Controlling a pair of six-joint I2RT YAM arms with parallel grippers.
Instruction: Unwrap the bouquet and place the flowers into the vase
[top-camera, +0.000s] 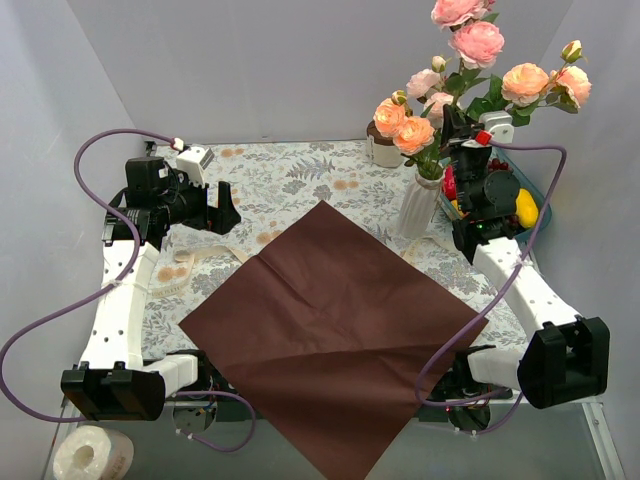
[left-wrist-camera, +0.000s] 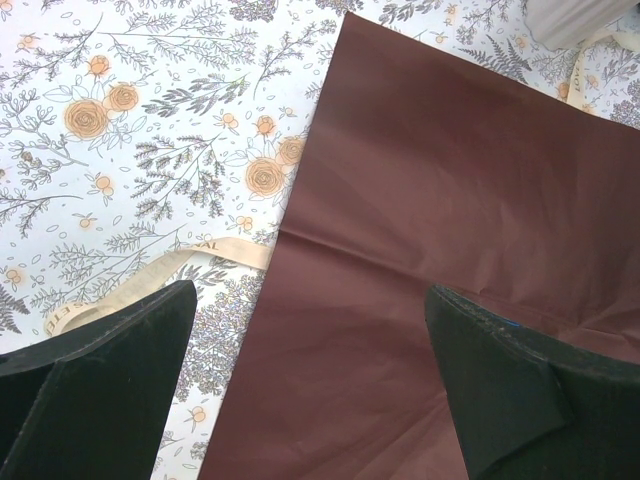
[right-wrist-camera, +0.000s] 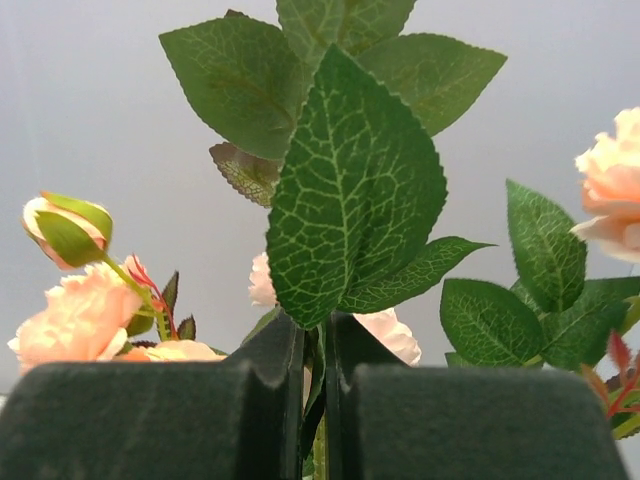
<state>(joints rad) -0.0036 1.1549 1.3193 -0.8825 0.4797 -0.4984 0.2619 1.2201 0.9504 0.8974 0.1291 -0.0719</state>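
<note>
The bouquet is undone. Its dark maroon paper (top-camera: 330, 320) lies flat and unfolded across the middle of the table, and its cream ribbon (top-camera: 195, 262) lies loose to the paper's left. The pink and peach flowers (top-camera: 470, 45) rise from the mouth of the white ribbed vase (top-camera: 421, 205) at the back right. My right gripper (top-camera: 456, 128) is up among them, shut on a green stem (right-wrist-camera: 318, 400) under a big leaf (right-wrist-camera: 350, 190). My left gripper (top-camera: 225, 208) hangs open over the paper's left edge (left-wrist-camera: 430, 200), with nothing between its fingers (left-wrist-camera: 100, 380). The ribbon (left-wrist-camera: 160, 272) shows beside it.
A cream jar with a brown lid (top-camera: 382, 145) stands behind the vase. A blue bin with plastic fruit (top-camera: 525, 205) sits at the right edge under my right arm. A paper roll (top-camera: 92, 455) lies off the table's near left corner. A floral cloth (top-camera: 280, 175) covers the table.
</note>
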